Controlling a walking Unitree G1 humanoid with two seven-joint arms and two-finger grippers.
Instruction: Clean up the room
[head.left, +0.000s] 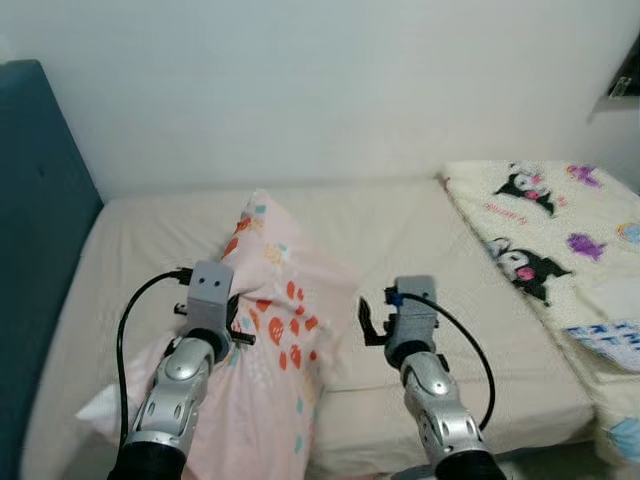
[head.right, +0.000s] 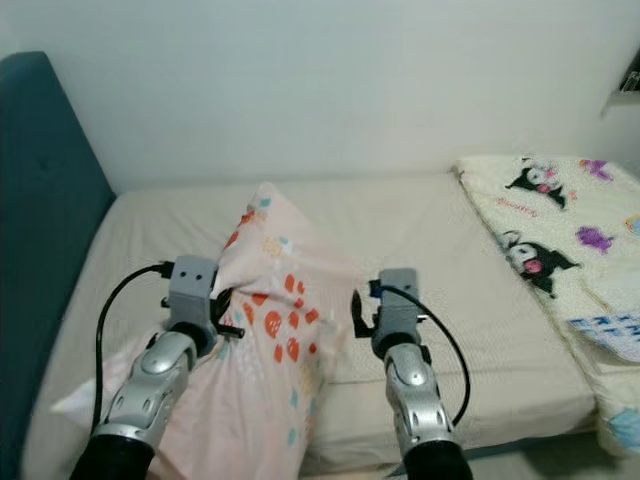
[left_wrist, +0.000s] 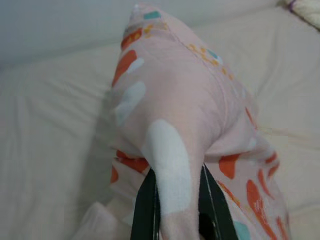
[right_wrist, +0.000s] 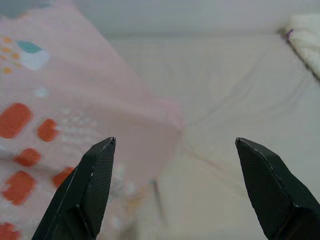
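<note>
Pillow on bed, long axis from 6 to 12 o'clock. Left gripper pinching its near fold; right gripper spread wide, just off the 3 o'clock edge, pillow toward 9.

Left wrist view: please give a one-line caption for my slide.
Left end effector pinching a fold of the pink patterned pillow above the beige bed sheet.
</note>
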